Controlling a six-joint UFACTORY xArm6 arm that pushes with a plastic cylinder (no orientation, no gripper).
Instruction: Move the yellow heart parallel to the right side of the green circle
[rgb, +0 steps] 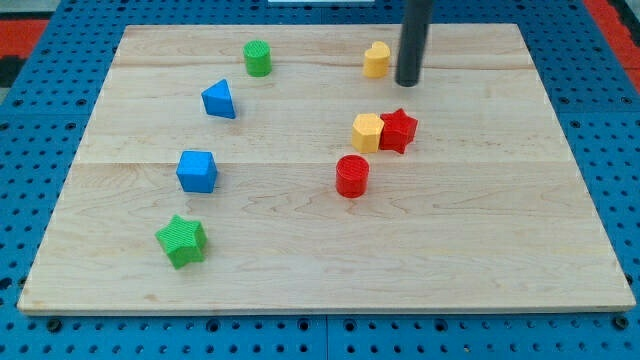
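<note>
Eight blocks lie on the wooden board (560, 200), and the one that matters, the yellow heart (376, 60), sits near the top edge a little right of centre. The green circle (258, 57) is up there too, further toward the upper left, on about the same line across the frame. My tip (407, 83) stands just beside the heart on its right, very close; whether it actually touches I cannot tell.

By my judgement the heart already sits on the circle's right side and roughly level with it, so what is left is small: a gentle nudge toward the frame's left to close the gap, keeping the heart on the circle's line. To do that well, the push should go through the heart's middle, since an off-centre contact on the lobed shape would likely spin it or send it toward the top edge. It should be slow and short, stopping before the heart reaches the circle and knocks it.

There is no gripper here, only a straight dark rod: nothing opens or closes, and it holds nothing.

The rest lie well clear of that path: a blue triangular block (219, 99) in the upper left, a blue cube (197, 170) below it, a green star (182, 240) at lower left, and a yellow hexagon (367, 132) touching a red star (398, 130) mid-frame, with a red cylinder (352, 175) just below them
</note>
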